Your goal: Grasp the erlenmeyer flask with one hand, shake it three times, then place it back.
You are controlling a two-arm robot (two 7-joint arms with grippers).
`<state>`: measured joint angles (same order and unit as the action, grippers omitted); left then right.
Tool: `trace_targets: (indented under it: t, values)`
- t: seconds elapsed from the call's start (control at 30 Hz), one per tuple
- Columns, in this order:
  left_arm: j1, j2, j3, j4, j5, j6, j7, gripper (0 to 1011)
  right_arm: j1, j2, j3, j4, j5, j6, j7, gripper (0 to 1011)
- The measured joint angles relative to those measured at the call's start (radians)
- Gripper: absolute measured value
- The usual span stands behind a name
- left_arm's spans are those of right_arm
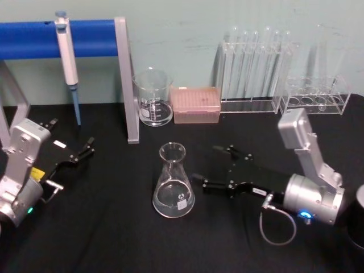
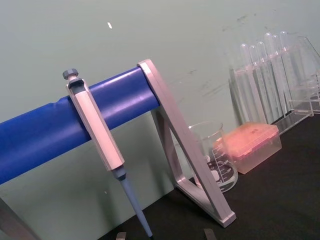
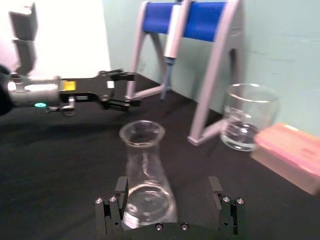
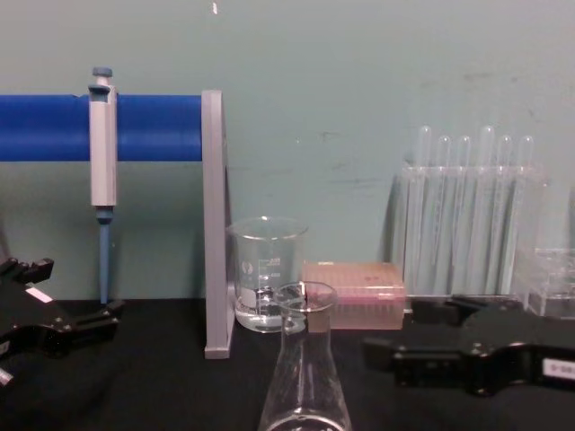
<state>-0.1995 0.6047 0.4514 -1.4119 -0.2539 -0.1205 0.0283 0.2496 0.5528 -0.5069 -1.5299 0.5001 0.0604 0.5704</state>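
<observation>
- Black desk [image 1: 114, 244]: carried the glassware and both arms.
- Blue-barred stand [image 1: 34, 38]: stood at the back left corner.
- Clear test tube rack [image 1: 256, 62]: stood along the back edge, toward the right corner.
- Boxy right gripper [image 1: 207, 164]: lay low over the desk's right half, jaws spread wide and empty, pointed at the erlenmeyer flask [image 1: 173, 185] from just beside it, not touching.
- Idle left gripper [image 1: 71, 136]: rested near the left edge, jaws apart, holding nothing.
- Glass erlenmeyer flask: stood upright near the desk's middle.
- Glass beaker [image 1: 152, 96]: stood by the back edge, between the stand's leg and a box [image 1: 196, 104].
- Pink box: sat just beside the beaker.
- Pale pipette [image 1: 67, 57]: hung on the blue bar.
</observation>
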Motion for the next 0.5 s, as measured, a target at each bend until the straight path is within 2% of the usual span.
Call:
trace_targets:
  t: [0.2,0.5]
  values:
    - [0.0,0.0,0.0,0.0,0.0,0.0,0.0,1001,-0.04,0.002,0.052,-0.015,-0.005,-0.017,-0.076,1000]
    - [0.0,0.0,0.0,0.0,0.0,0.0,0.0,1001,-0.066,-0.048,0.106,0.003,-0.075,-0.074,-0.207,1000]
